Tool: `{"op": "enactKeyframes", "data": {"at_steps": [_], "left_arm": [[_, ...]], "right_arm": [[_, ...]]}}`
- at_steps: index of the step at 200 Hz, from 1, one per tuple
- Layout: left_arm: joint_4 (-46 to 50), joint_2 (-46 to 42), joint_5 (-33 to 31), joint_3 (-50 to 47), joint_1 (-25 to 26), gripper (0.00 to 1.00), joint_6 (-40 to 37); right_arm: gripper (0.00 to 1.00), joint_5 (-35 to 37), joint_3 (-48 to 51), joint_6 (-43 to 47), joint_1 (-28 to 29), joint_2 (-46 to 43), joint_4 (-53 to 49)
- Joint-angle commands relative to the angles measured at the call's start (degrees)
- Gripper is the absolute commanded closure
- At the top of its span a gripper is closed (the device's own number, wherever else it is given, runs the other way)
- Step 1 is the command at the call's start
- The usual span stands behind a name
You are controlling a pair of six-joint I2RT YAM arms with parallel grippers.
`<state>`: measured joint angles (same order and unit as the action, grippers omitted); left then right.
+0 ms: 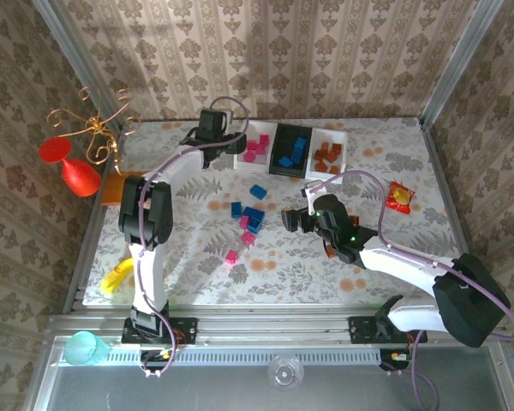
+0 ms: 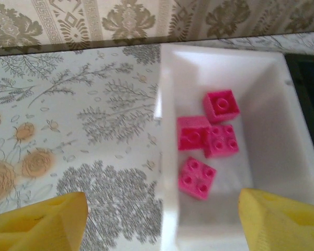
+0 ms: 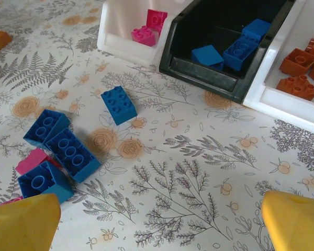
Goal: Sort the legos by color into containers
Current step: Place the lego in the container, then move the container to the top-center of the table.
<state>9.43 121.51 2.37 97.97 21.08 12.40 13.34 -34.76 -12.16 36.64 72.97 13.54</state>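
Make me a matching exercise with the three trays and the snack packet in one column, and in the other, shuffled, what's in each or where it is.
Things:
1. left white tray
2. black tray
3. right white tray
4. snack packet

Matches:
A. holds blue bricks
B. lies on the table, outside the trays
C. holds pink bricks
D. holds orange-brown bricks

Pairs: 1-C, 2-A, 3-D, 4-B.

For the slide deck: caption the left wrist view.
Left fingers, open, hover above the white tray holding four pink legos.
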Motion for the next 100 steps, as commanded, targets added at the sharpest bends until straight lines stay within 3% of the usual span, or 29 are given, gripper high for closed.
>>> {"op": "enactKeyframes", "data": {"at_steps": [1,53,100], "left_arm": [[2.5,4.9,5.9,4.6,-0.6,0.24,2.6],[5.8,12.6,16.1,14.2,-0.9,0.32,6.2],[-9.0,3.4,23.3,-4.1,0.0,0.37,13.9]], "right_arm": [[0.00,0.8,-1.5,-0.6,0.1,0.8,-0.4],[0.00,0.6,-2.4,-0.6,0.1,1.7,-1.6],[0.00,1.7,-2.6,0.0,0.1,1.2,-2.5]]}}
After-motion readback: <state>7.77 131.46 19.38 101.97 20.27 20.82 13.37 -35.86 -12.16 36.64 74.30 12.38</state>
